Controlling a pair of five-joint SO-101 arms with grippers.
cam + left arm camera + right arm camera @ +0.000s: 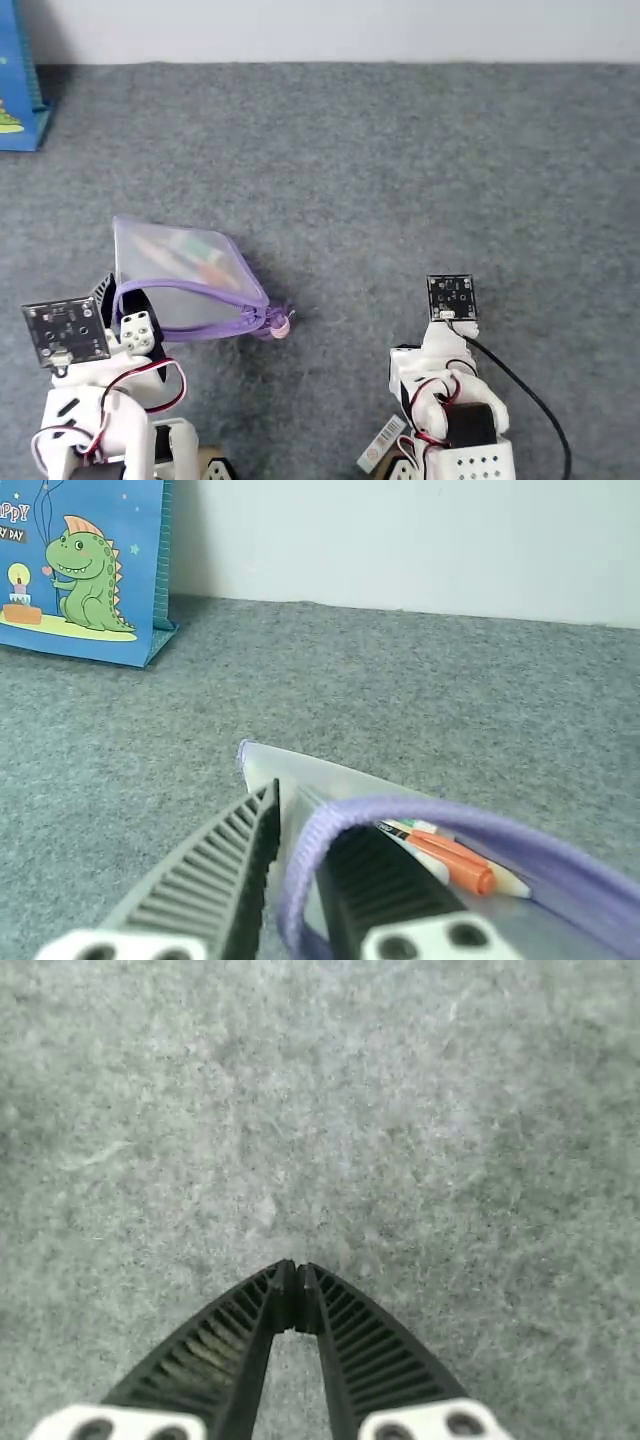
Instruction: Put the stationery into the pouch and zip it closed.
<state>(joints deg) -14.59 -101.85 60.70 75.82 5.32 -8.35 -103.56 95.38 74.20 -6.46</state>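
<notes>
The gray desk [400,150] carries one task thing, the clear pouch [170,262]. It lies at the lower left of the high view, just ahead of the left arm. The filling looks done, because the stationery [195,250] sits inside the pouch and none shows loose on the desk around it. In the left wrist view an orange pen [452,861] and a few other pens lie under the plastic at the lower right.

The zipping looks unfinished. The purple zip edge [190,291] splits into two lines that spread apart toward the left arm, and the pink zip pull [279,323] sits at the pouch's right end.

The left jaws are pinched narrowly on that purple edge, which passes between them. The right jaws, at the lower right of the high view, are pressed together, hold nothing and sit well apart from the pouch.

A blue gift bag [20,95] stands at the upper left.
</notes>
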